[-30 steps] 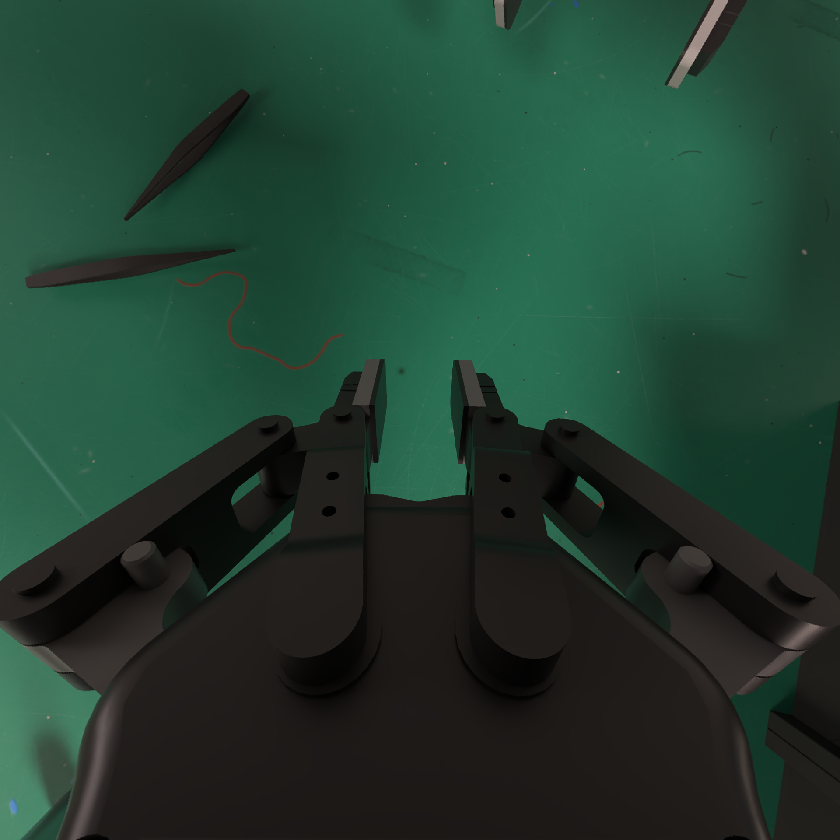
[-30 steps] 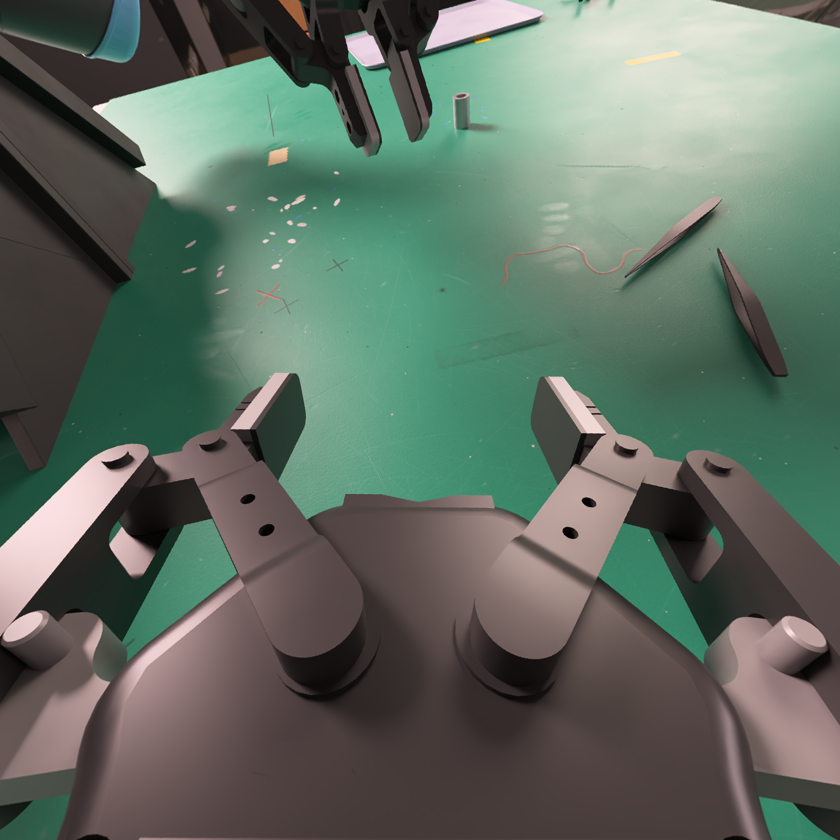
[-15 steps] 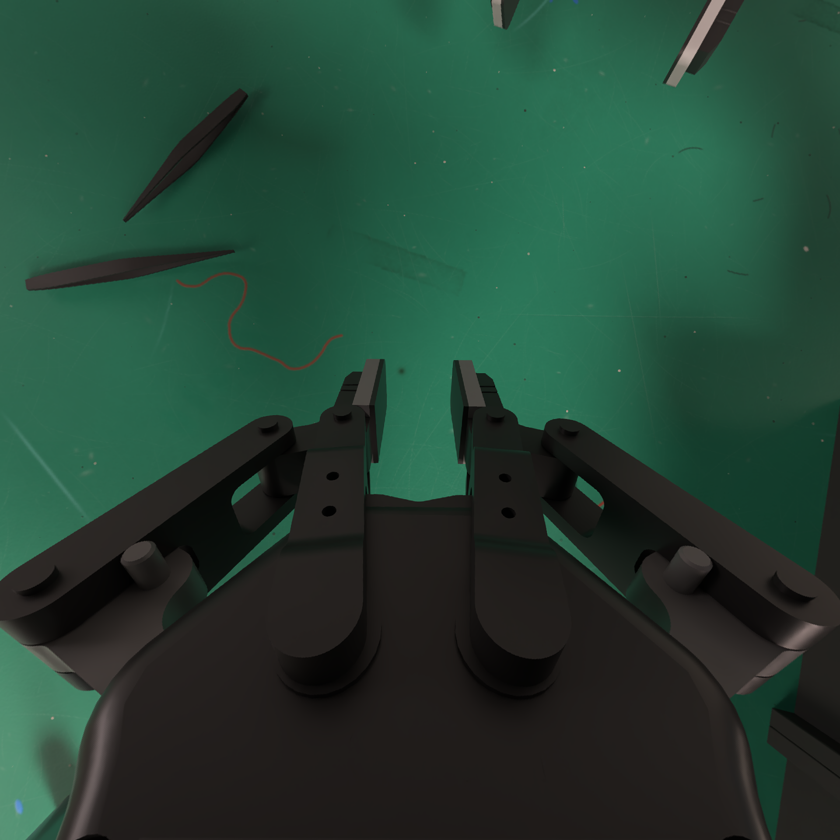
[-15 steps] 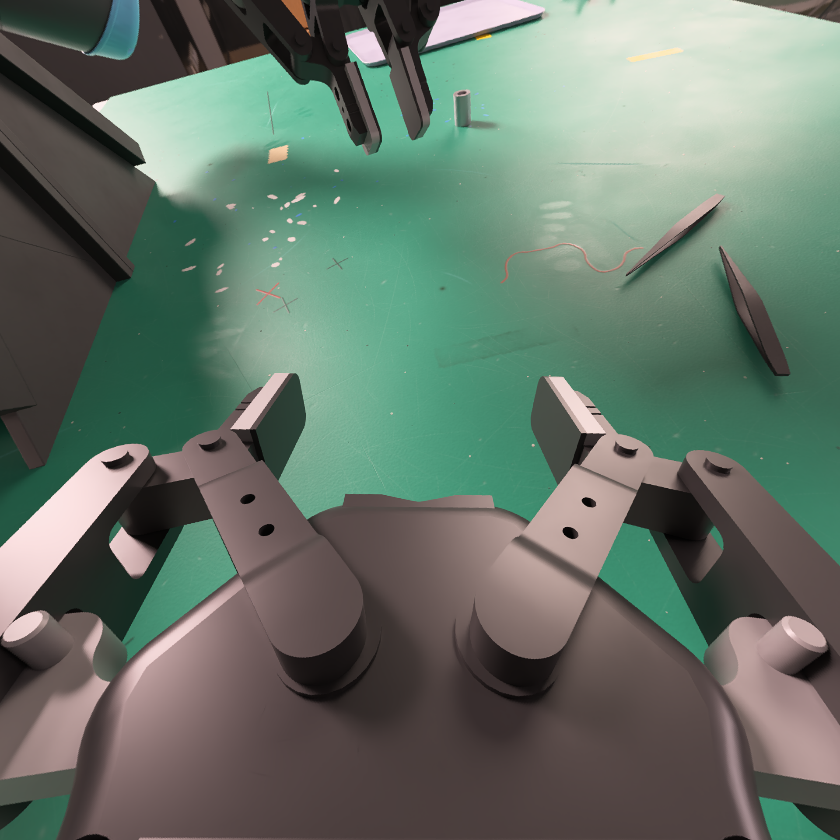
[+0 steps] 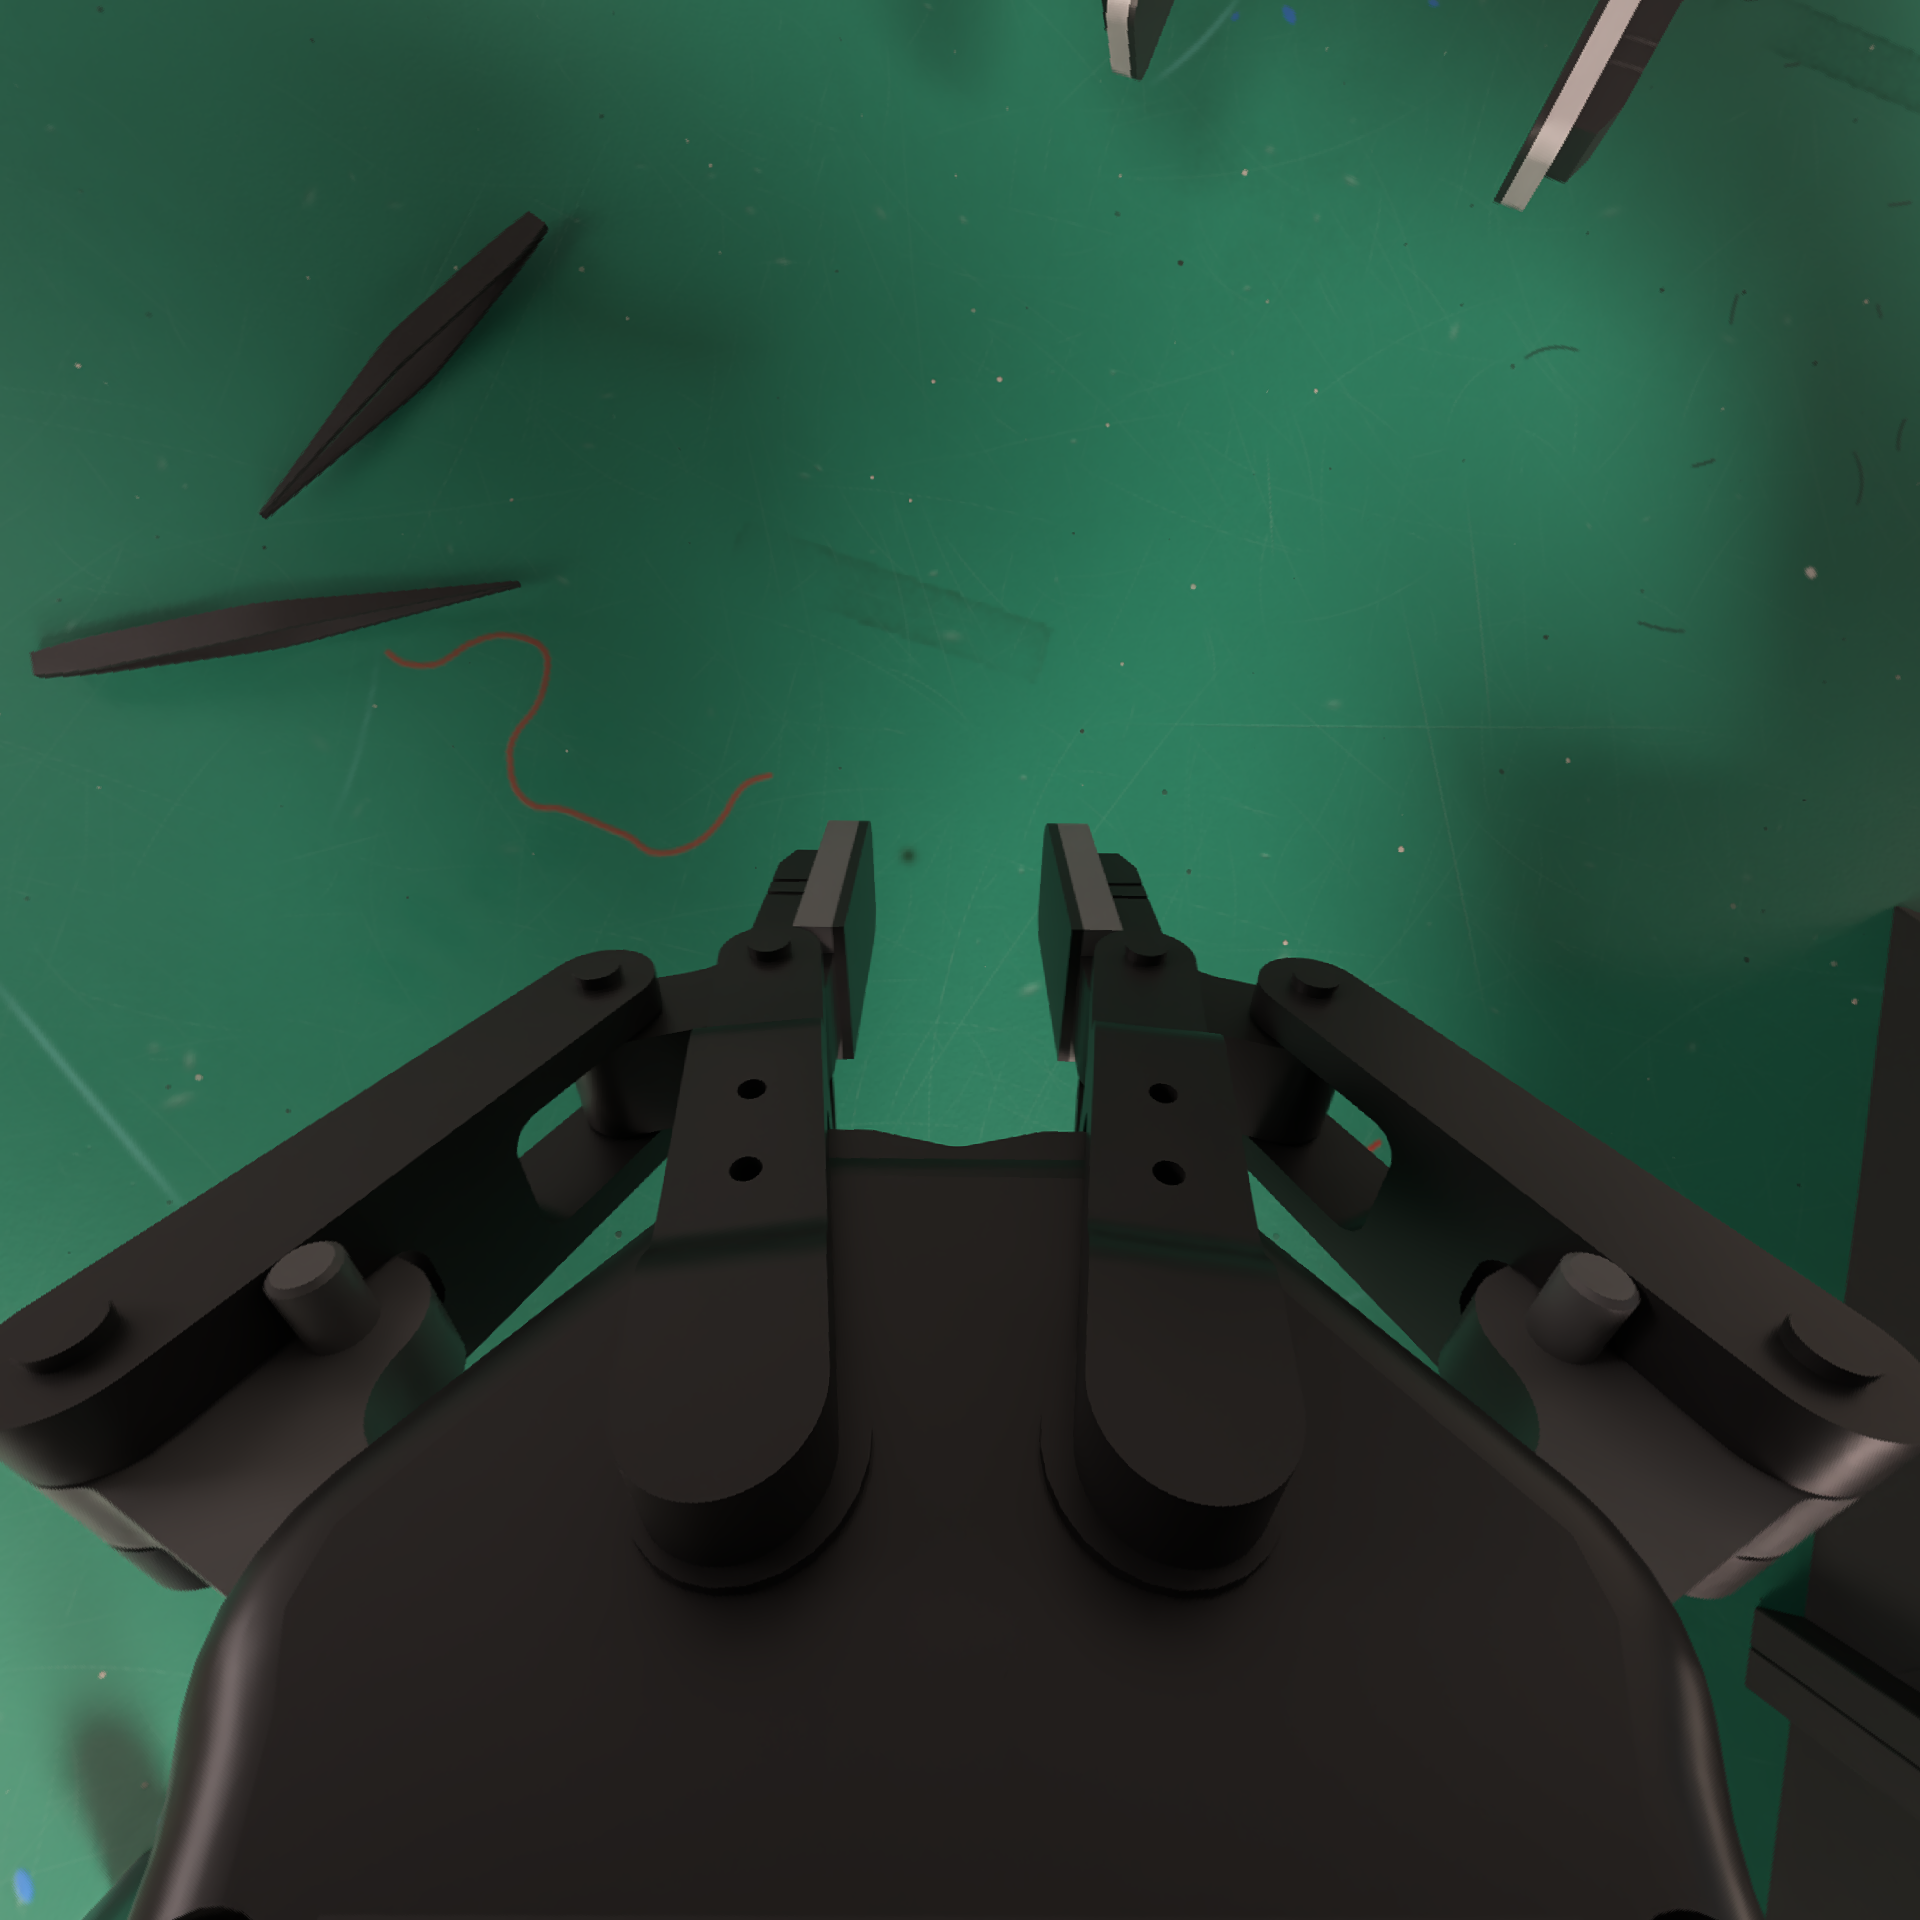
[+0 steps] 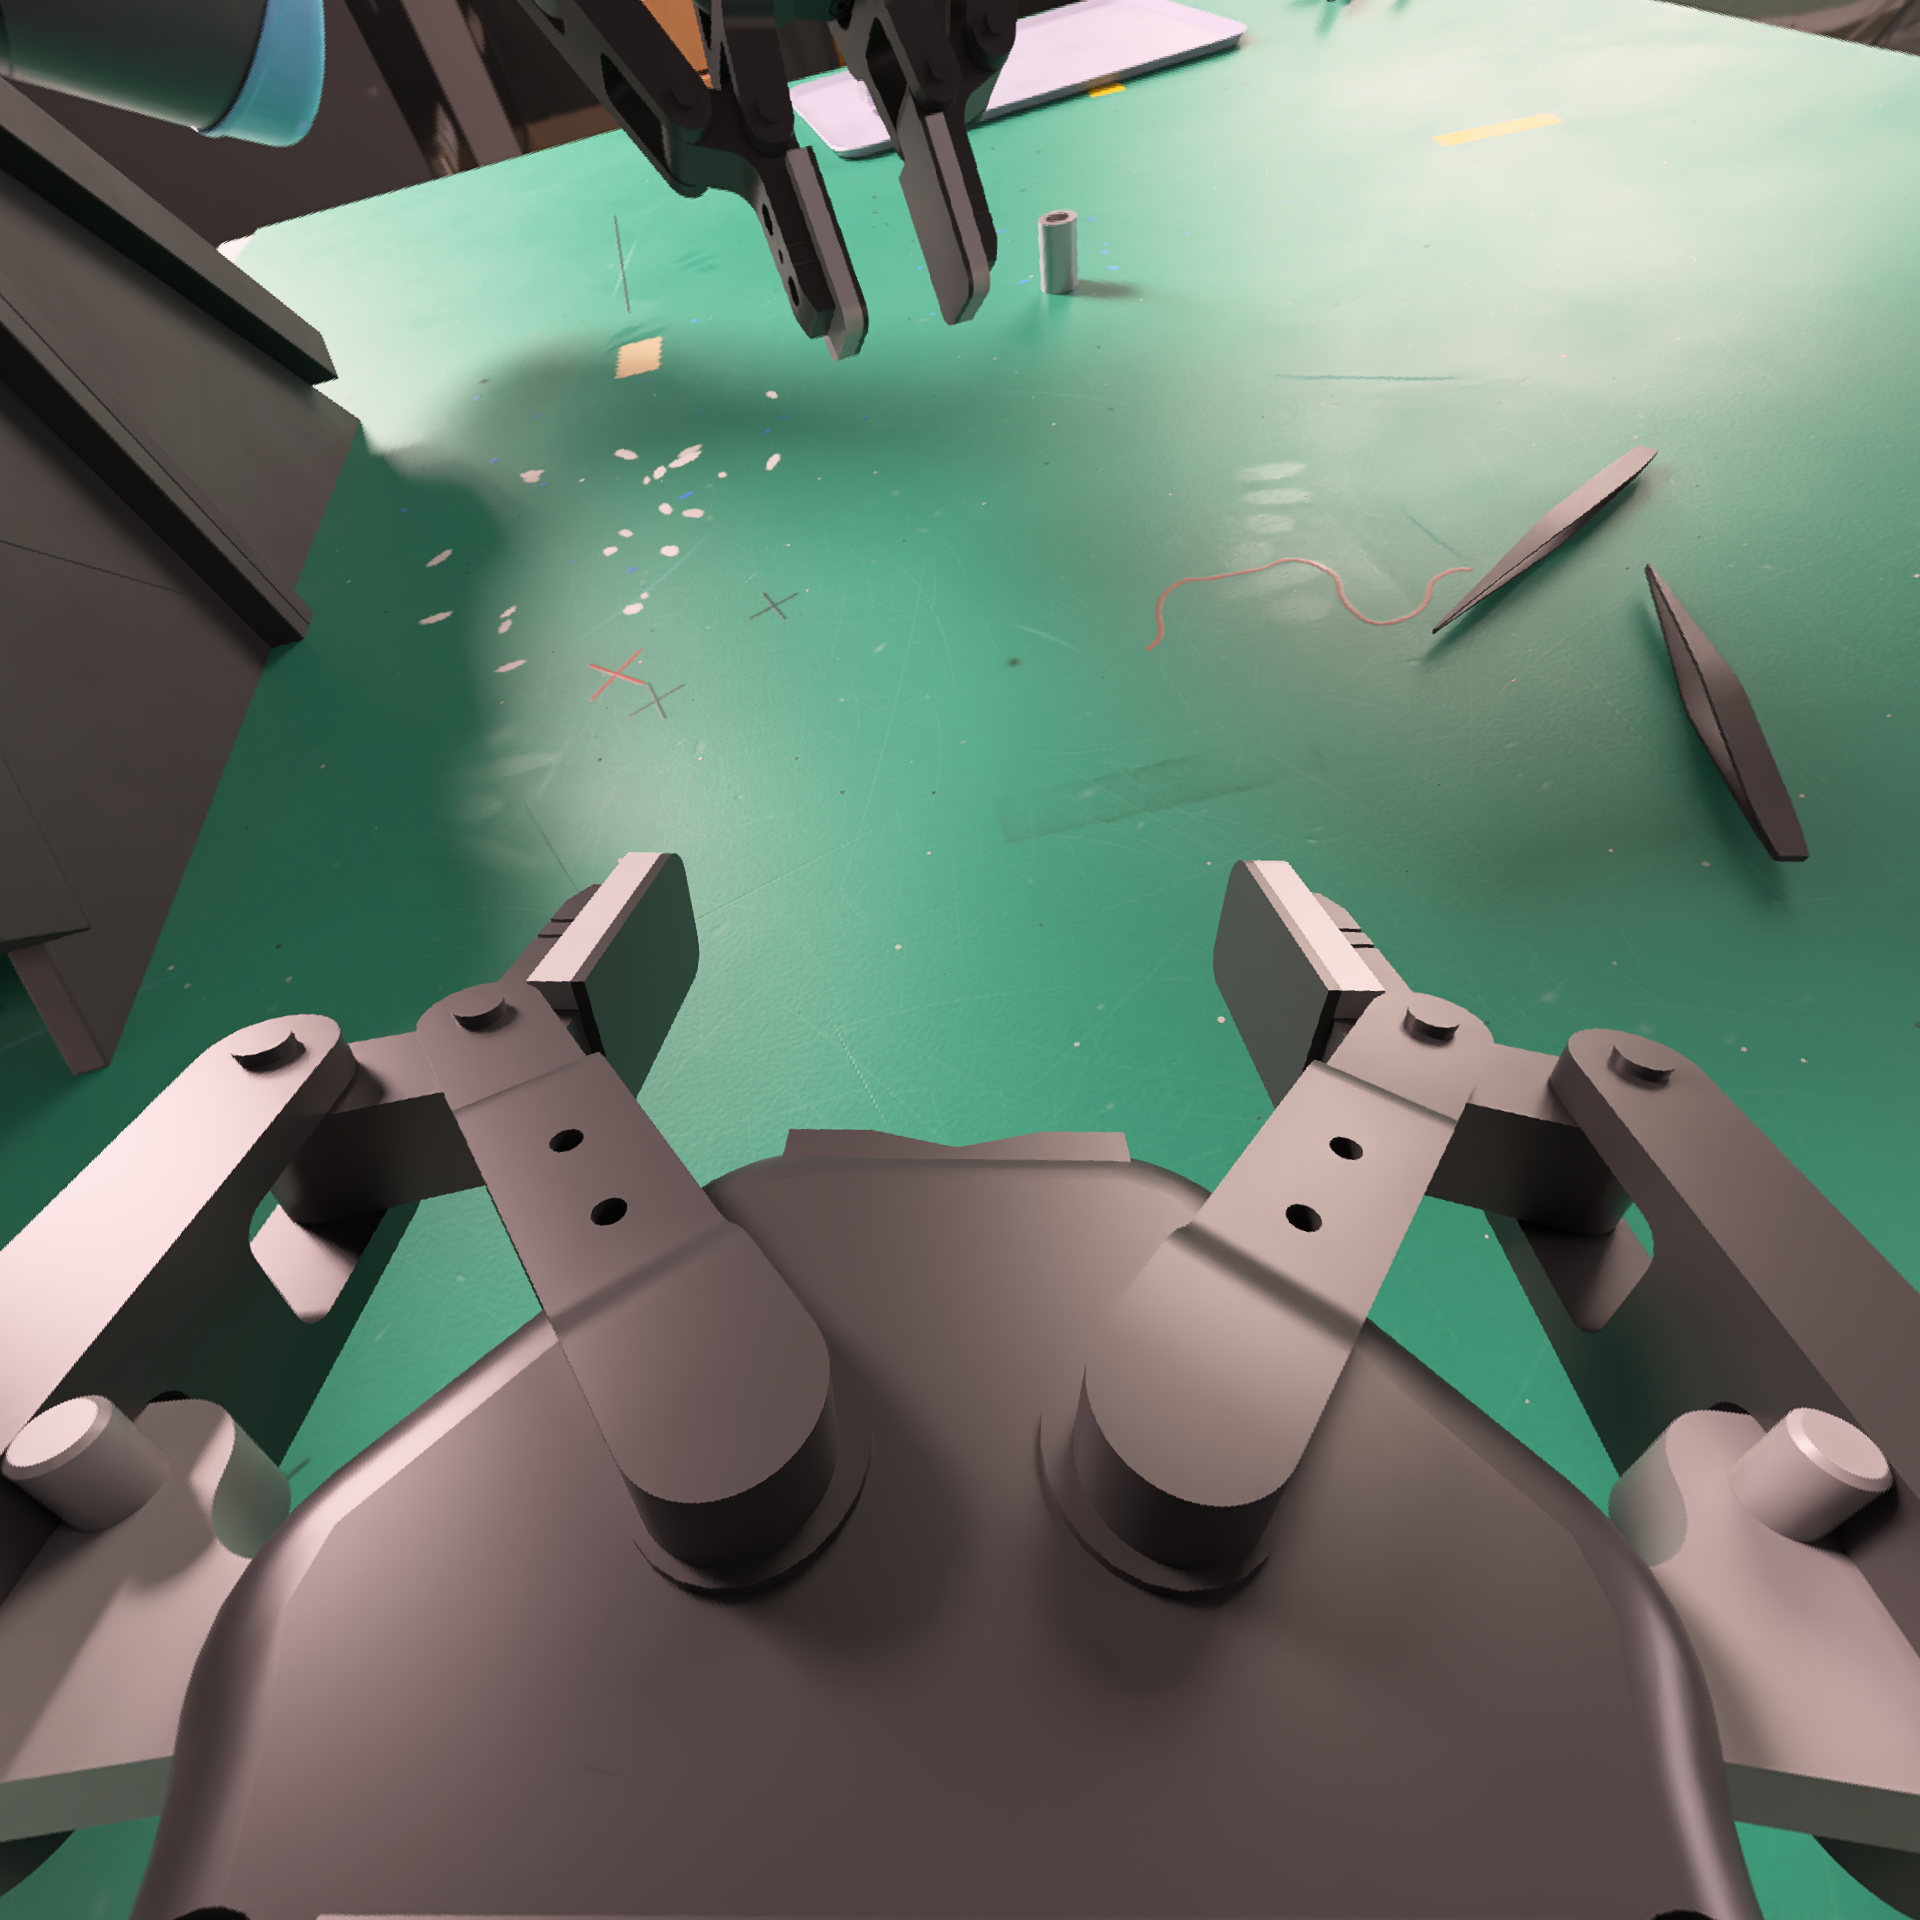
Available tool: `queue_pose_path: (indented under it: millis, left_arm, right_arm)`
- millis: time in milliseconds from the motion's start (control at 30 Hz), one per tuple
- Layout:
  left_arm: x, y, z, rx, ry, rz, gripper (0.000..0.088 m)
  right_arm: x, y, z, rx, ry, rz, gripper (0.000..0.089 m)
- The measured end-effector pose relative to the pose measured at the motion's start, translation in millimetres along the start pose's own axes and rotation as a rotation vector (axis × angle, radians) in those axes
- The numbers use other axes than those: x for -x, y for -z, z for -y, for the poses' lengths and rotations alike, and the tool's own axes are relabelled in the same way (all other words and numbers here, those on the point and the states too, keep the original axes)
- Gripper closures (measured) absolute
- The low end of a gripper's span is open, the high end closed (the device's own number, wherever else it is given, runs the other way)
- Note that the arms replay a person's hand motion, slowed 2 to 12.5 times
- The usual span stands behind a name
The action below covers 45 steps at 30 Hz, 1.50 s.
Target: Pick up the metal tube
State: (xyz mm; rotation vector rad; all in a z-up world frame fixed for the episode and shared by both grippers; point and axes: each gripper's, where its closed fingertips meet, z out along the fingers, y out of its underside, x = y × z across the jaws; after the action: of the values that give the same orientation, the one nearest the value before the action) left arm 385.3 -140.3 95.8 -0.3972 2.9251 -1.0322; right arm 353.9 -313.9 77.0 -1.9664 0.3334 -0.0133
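Right wrist view, metal tube point(image 6: 1058, 252) beside left gripper point(image 6: 899, 327)

Scuffed green table point(image 6: 1351, 312) — glare, shadows

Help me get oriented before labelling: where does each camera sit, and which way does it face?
Left wrist view: on the left end effector, facing steeply down at the green mat; its own fingers show, narrowly parted, and the right end effector's fingertips at the top.
Right wrist view: on the right end effector, looking forward across the mat at the upright metal tube; its own fingers are spread wide, the left end effector hanging beyond.
Shared: two dark tapered blades and a red wire.
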Motion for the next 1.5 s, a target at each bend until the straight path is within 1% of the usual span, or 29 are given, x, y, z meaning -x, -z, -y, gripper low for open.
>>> queue_pose_path:
  millis: [67,233,333,433,533,633,700,833,933,1067,1200,1333,1500]
  left_arm:
    - [0,0,1,-0.003,0.003,-0.001,0.0545]
    - [3,0,1,-0.005,0.007,0.022,0.0377]
    - [4,5,1,-0.005,0.009,0.039,0.028]
    - [8,15,0,-0.013,0.014,0.068,0.0224]
    - [16,33,-2,-0.019,0.025,0.118,0.0195]
    - [28,55,-10,-0.008,0.048,0.186,0.0191]
    - [39,70,-20,0.02,0.07,0.241,0.0194]
    - [63,101,-51,0.129,0.128,0.357,0.0203]
    - [77,120,-77,0.211,0.183,0.407,0.022]
    - [93,139,-108,0.294,0.257,0.443,0.0246]
    - [107,151,-135,0.361,0.313,0.468,0.0258]
    - [121,158,-156,0.394,0.375,0.48,0.028]
    - [137,160,-178,0.422,0.465,0.482,0.0311]
  right_arm:
    - [0,0,0.1,-0.001,0.0,0.0,0.0039]
    - [1,0,0.3,0.0,0.002,0.0,0.0039]
    - [1,0,0.8,-0.003,0.002,0.004,0.0039]
    - [2,1,1.2,-0.005,0.004,0.005,0.0039]
    - [2,1,1.3,-0.005,0.006,0.003,0.0039]
    - [3,2,1.3,-0.006,0.007,0.002,0.0039]
    - [3,3,1.5,-0.007,0.008,0.001,0.0039]
    - [2,4,2.2,-0.013,0.01,0.0,0.0039]
    - [2,5,2.5,-0.014,0.011,0.0,0.0039]
    - [2,4,2.9,-0.014,0.013,-0.001,0.0039]
    - [2,4,2.3,-0.01,0.012,0.001,0.0039]
    - [2,3,0.9,-0.005,0.011,0.0,0.0039]
    - [0,3,-1.2,-0.001,0.005,-0.005,0.0039]
